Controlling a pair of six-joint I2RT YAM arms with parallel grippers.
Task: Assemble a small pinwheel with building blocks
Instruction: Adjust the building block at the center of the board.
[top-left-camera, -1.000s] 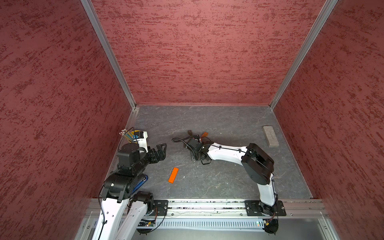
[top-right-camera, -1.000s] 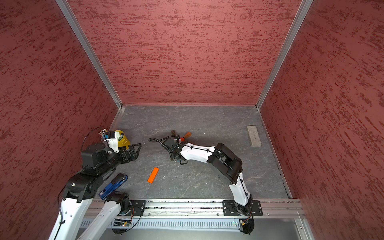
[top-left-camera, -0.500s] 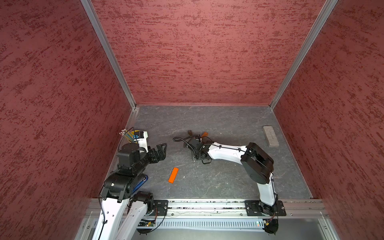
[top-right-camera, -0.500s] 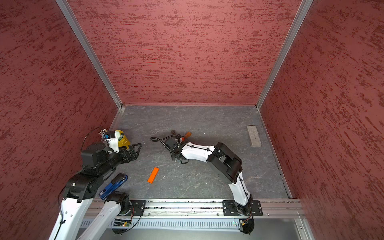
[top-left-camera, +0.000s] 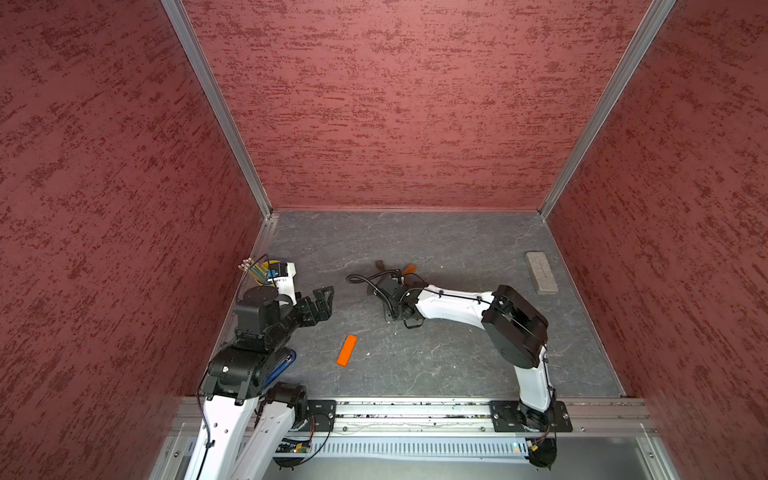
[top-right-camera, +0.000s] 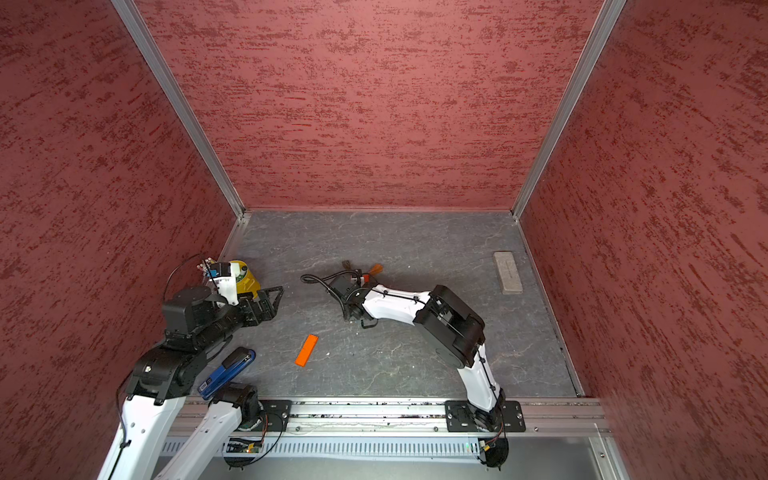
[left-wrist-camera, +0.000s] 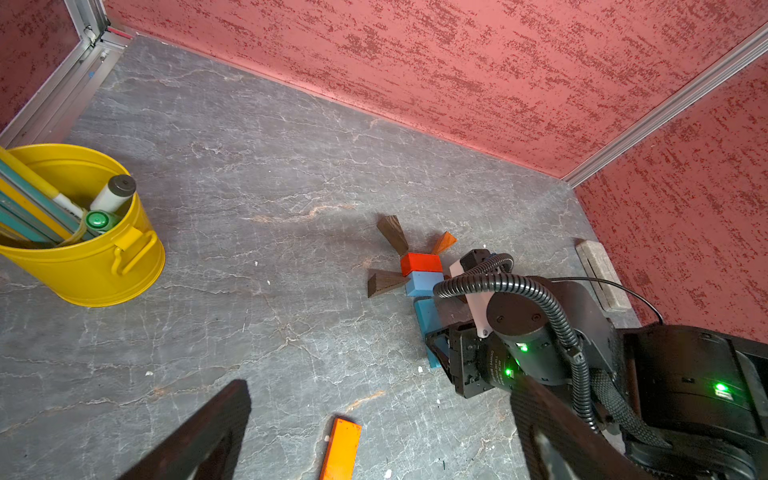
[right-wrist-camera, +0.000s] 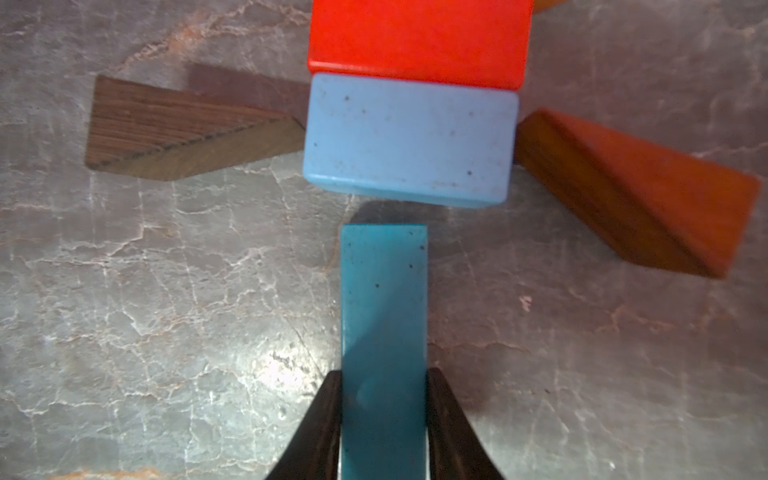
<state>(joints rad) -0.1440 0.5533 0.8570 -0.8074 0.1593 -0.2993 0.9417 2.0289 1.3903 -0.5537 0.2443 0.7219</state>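
Alignment was the whole matter here. The right gripper (right-wrist-camera: 384, 399) had its two dark fingers (right-wrist-camera: 320, 424) pressed against the long sides of the blue bar (right-wrist-camera: 383, 291), gripping it at the near end. The bar's long axis ran straight out from the pincer toward the blue face of the red-and-blue cube (right-wrist-camera: 410, 137). The free end stood just short of that face, with a narrow strip of table (right-wrist-camera: 166, 332) between them. It sat slightly off centre, toward the dark brown wedge (right-wrist-camera: 187, 133) rather than the orange-brown wedge (right-wrist-camera: 636, 191) on the cube's other flank. The coming move therefore looked like a short push along the bar's own length, with a small sideways correction. The orange bar (top-left-camera: 347, 350) lay alone, well apart from the unfinished pinwheel (left-wrist-camera: 417, 270). The left gripper hung wide open and empty near the yellow cup (left-wrist-camera: 83, 266).
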